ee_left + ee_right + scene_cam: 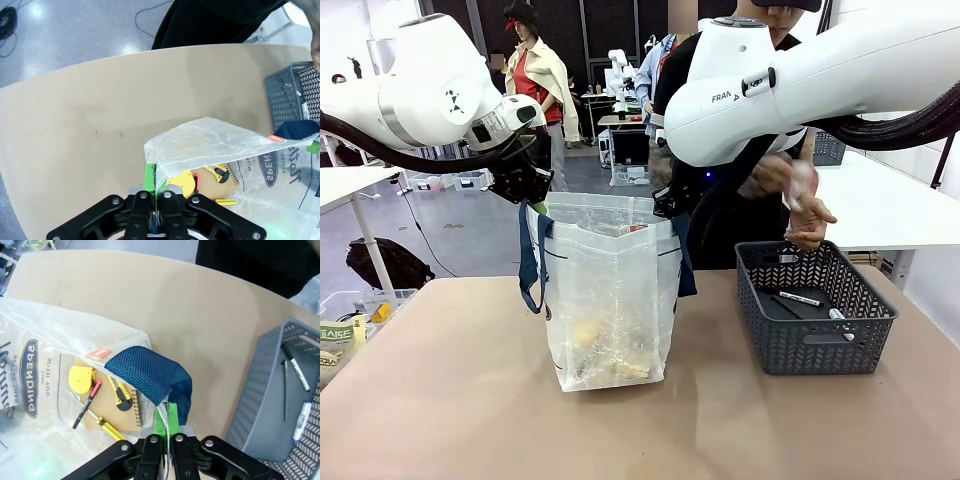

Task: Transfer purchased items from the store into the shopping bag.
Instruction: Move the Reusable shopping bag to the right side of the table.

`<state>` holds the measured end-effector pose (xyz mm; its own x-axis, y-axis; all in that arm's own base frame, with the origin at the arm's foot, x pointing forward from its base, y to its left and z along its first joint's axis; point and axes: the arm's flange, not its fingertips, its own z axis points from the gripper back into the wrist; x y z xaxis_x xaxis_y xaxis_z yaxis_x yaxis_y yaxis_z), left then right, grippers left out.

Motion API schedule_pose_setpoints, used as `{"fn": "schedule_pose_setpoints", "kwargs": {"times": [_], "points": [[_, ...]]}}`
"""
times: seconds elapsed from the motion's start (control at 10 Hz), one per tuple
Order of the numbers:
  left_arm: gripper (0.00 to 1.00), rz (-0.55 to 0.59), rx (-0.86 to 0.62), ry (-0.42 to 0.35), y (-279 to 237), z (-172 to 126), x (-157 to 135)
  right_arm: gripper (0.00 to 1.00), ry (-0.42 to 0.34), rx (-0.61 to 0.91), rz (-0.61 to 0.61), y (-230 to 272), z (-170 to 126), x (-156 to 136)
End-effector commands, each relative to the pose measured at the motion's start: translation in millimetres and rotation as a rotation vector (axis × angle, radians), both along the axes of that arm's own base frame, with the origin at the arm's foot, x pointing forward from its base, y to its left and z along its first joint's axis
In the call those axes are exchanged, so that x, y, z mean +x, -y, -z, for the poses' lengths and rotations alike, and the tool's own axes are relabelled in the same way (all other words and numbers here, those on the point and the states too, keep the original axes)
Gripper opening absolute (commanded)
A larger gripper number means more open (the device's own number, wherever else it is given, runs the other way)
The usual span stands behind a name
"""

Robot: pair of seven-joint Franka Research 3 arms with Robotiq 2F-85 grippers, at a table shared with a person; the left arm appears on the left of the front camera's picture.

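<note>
**Bag held open at both rims, basket to its side**

Closest to me is a bare tan stretch of worktop [440, 400], open across the whole front and off to the robot's left. Behind it, mid-table, the shopping bag [610, 300] stands upright. It is translucent white plastic, crinkled, with dark lettering on one side and navy strap handles [527, 260] drooping over its sides. The left end effector [155, 182] has its green pads pressed together on the bag's rim. The right end effector [167, 422] pinches the opposite rim just beside a strap, so the mouth is stretched wide. Down inside lie a yellow tape measure [81, 378], a brown spiral notebook [127, 407] and some slim tools. The dark grey basket [815, 335] sits to the robot's right, apart from the bag with a clear strip of worktop between them, and has markers [800, 298] on its floor. The person's hands [800, 200] hover above it, holding something pale I can't make out.
</note>
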<state>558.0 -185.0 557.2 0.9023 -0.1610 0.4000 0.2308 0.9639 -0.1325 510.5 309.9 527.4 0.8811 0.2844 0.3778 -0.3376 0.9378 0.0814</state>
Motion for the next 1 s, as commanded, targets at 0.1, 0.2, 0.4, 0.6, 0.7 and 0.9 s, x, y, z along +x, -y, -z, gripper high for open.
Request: {"fn": "schedule_pose_setpoints", "kwargs": {"times": [0.1, 0.2, 0.4, 0.6, 0.7, 0.9], "points": [[0.00, -0.009, 0.000, 0.000, -3.8, -4.0, -1.3, 0.00, 0.002, 0.008, 0.009, 2.9, -0.4, -0.1], [0.00, -0.009, 0.000, 0.000, -3.8, -4.0, -1.3, 0.00, 0.002, 0.008, 0.009, 2.9, -0.4, -0.1], [0.00, -0.009, 0.000, 0.000, -3.8, -4.0, -1.3, 0.00, 0.002, 0.008, 0.009, 2.9, -0.4, -0.1], [0.00, -0.009, 0.000, 0.000, -3.8, -4.0, -1.3, 0.00, 0.002, 0.008, 0.009, 2.9, -0.4, -0.1], [0.00, -0.009, 0.000, 0.000, -3.8, -4.0, -1.3, 0.00, 0.002, 0.008, 0.009, 2.9, -0.4, -0.1], [0.00, -0.009, 0.000, 0.000, -3.8, -4.0, -1.3, 0.00, 0.002, 0.008, 0.009, 2.9, -0.4, -0.1]]}}
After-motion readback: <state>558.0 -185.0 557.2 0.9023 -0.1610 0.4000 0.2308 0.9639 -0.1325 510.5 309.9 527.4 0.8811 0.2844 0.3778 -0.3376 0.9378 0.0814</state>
